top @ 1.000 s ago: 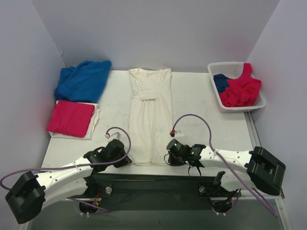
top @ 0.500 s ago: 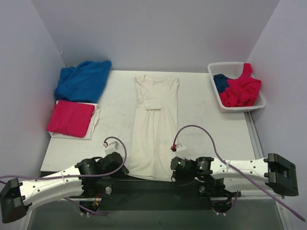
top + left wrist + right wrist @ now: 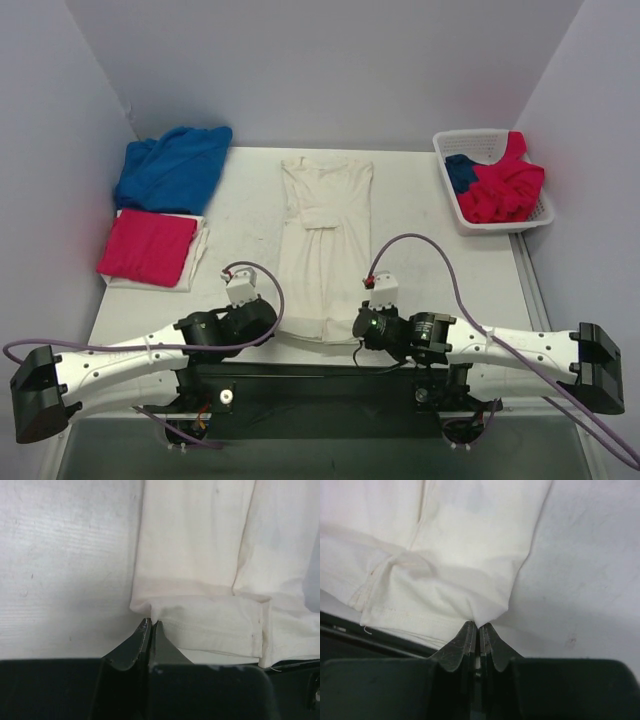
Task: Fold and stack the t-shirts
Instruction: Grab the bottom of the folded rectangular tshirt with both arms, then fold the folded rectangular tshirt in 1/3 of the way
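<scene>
**A:** Where is the shirt [image 3: 325, 235] just now?

**B:** It lies lengthwise down the middle of the table [image 3: 440, 250], with the neck end at the far side and the hem at the near edge by my bases. It's cream, and both long sides are folded in, so it makes a narrow strip.

**A:** And your left gripper [image 3: 151, 624]?

**B:** It's pressed together on the hem's left corner. In the left wrist view the cloth runs straight in between the two black tips. The stitched hem band is turned over beside them.

**A:** The right gripper [image 3: 475, 627]?

**B:** Much the same on the other side. It's pinching the hem's right corner, with the tips closed and the cloth drawn to a point between them. From above, I have one gripper at each side of the strip's near end.

**A:** Is the hem flat on the table?

**B:** No, it's raised, and at the corners it's turned and creased in my hold. Only the far part of the strip lies flat.

**A:** What else is about?

**B:** There's a stack [image 3: 150, 250] at the left edge, red on white, both folded. Behind it a blue heap [image 3: 175, 165] sits in the far left corner. At the far right is a white basket [image 3: 470, 134] holding a red bundle [image 3: 505, 190] and a blue scrap [image 3: 460, 172]. The red hangs over the rim.
</scene>
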Controlling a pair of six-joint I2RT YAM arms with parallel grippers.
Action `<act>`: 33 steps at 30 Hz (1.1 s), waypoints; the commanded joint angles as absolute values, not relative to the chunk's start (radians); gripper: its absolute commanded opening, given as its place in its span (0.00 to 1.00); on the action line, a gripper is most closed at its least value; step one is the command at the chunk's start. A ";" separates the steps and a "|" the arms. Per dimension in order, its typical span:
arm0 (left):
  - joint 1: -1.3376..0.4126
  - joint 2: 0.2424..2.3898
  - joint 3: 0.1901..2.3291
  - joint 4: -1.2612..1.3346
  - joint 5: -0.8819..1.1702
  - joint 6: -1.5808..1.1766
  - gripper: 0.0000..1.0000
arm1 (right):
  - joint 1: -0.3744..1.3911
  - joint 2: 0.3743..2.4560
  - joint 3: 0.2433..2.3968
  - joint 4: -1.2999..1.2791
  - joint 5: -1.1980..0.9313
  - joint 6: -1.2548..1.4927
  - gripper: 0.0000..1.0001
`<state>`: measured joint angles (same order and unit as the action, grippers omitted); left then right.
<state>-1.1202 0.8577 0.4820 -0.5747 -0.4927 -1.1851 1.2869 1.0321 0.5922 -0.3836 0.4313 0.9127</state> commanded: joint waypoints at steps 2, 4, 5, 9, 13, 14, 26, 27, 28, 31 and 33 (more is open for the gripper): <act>-1.124 0.916 0.612 -0.522 -0.704 -1.121 0.00 | 1.198 1.042 0.672 -0.446 0.604 0.820 0.00; -1.121 0.942 0.650 -0.506 -0.764 -1.094 0.00 | 1.139 1.042 0.684 -0.421 0.623 0.778 0.00; -1.120 0.960 0.663 -0.499 -0.785 -1.063 0.00 | 1.120 1.040 0.696 -0.404 0.618 0.722 0.00; -1.069 1.037 0.730 -0.381 -0.802 -0.939 0.00 | 1.014 1.075 0.724 -0.318 0.574 0.606 0.00; -0.991 1.129 0.776 -0.244 -0.752 -0.830 0.00 | 0.913 1.152 0.738 -0.194 0.491 0.511 0.00; -0.958 1.173 0.787 -0.224 -0.750 -0.800 0.00 | 0.873 1.166 0.744 -0.172 0.482 0.493 0.00; -0.732 1.543 1.034 0.021 -0.606 -0.651 0.00 | 0.629 1.505 1.001 -0.008 0.319 0.310 0.00; -0.721 1.567 1.060 0.018 -0.594 -0.649 0.00 | 0.615 1.547 1.020 -0.008 0.308 0.308 0.00; -0.698 1.594 1.081 0.020 -0.571 -0.644 0.00 | 0.592 1.569 1.043 0.020 0.293 0.304 0.00; -0.657 1.684 1.156 0.025 -0.520 -0.627 0.00 | 0.548 1.656 1.123 0.020 0.255 0.302 0.00; -0.641 1.745 1.212 0.015 -0.500 -0.620 0.00 | 0.529 1.716 1.179 0.017 0.226 0.295 0.00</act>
